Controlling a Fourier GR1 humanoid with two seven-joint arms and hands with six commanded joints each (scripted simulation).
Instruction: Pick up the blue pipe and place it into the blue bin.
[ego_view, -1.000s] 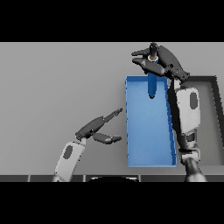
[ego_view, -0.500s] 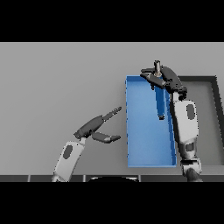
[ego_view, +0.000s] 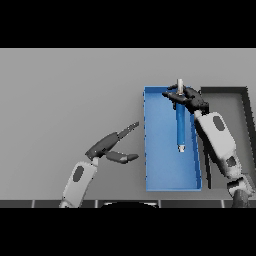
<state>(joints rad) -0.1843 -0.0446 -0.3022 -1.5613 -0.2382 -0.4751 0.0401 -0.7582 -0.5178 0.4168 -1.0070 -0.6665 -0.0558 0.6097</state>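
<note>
The pipe looks smooth, blue with pale metal-like ends. The bin is matt blue, plastic-looking. The table is plain matt grey, the tray matt dark.

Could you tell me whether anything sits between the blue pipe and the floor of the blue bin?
Nothing visible does: the right hand grips the blue pipe over the blue bin, whose floor looks bare.

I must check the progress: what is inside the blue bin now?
Over the blue bin, the blue pipe hangs in the right hand. The fingers cover its upper part; touching the floor is unclear.
</note>
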